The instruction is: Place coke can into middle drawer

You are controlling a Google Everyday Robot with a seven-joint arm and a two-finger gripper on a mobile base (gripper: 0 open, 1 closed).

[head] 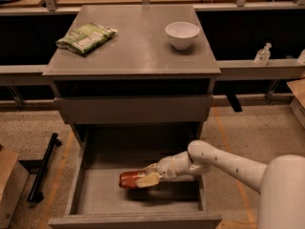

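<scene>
Setting: workshop w/ speckled beige floor (248, 128); grey flat-topped cabinet (138, 56) centre frame.

Item 1: two-finger gripper (143, 179), inside the open drawer, right of centre, low over the floor. Pale fingers pinched across the can; grip looks firm.

Item 2: small red cylindrical coke can (128, 179) w/ pale lettering, held on its side, long axis running left-right. Shadow below it suggests it hangs just above the drawer floor, not yet resting.

Item 3: wide grey rectangular middle drawer (107, 202), pulled out, flat floor, low side walls. Can sits between the walls, apart from both.

Item 4: white jointed arm (224, 162), entering from the right over the drawer's right wall.

Item 5: plain grey upper drawer front (131, 109), closed, above.

Item 6: white ceramic bowl (182, 34) and green crisp bag (86, 37), on the cabinet top, well apart.

Handling note: you are at the set-down. Lower until the can's side meets the floor, then spread the fingers slowly; a sideways can will likely roll toward front or back, so release w/o a push. Lift straight up and keep your wrist off the right wall on exit.
</scene>
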